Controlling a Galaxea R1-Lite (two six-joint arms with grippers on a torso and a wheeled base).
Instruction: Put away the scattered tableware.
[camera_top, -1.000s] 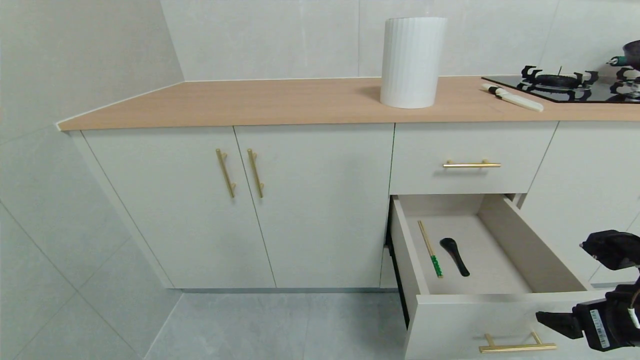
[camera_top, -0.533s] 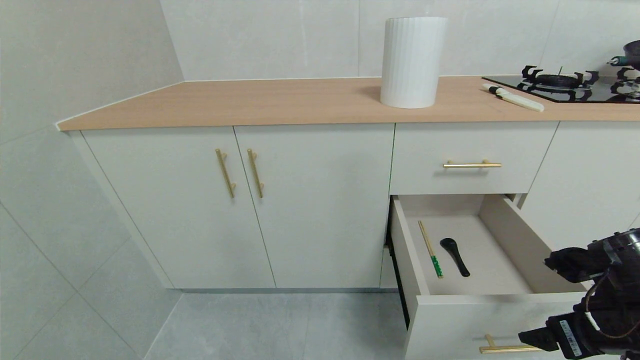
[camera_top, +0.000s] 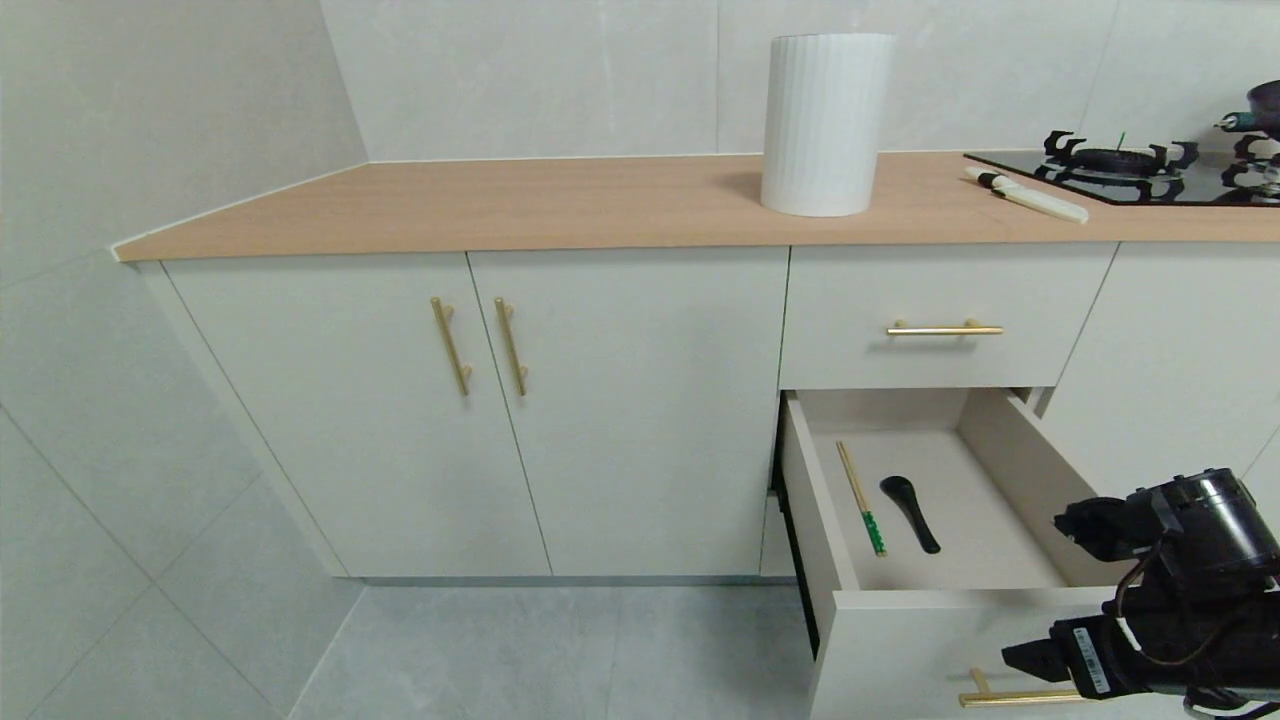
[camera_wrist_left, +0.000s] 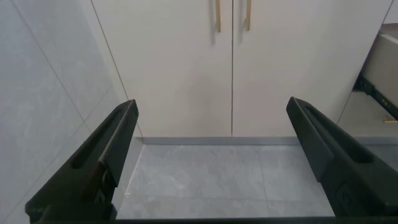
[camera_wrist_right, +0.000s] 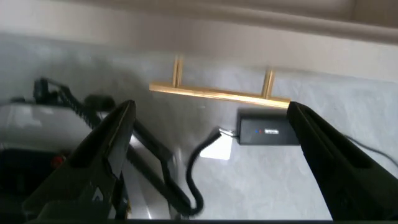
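The wooden countertop (camera_top: 500, 205) carries a white ribbed canister (camera_top: 825, 125) and, near the stove (camera_top: 1120, 165), a pale knife (camera_top: 1030, 198). Below it, the lower drawer (camera_top: 815, 500) stands pulled open. The right gripper (camera_wrist_right: 210, 109) hovers before the drawer's gold handle (camera_wrist_right: 221, 94), fingers spread wide (gripping nothing). The left gripper (camera_wrist_left: 211, 106), likewise released, faces the cabinet doors (camera_wrist_left: 233, 56). Inside the drawer lie chopsticks (camera_top: 860, 497) and, just beside them, a black spoon (camera_top: 908, 512).

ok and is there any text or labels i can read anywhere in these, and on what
The white sticker on the right arm: barcode-like print, too small to read.
Pale mark on the small black box near the drawer handle: blurred, unreadable.
Nothing else carries text.
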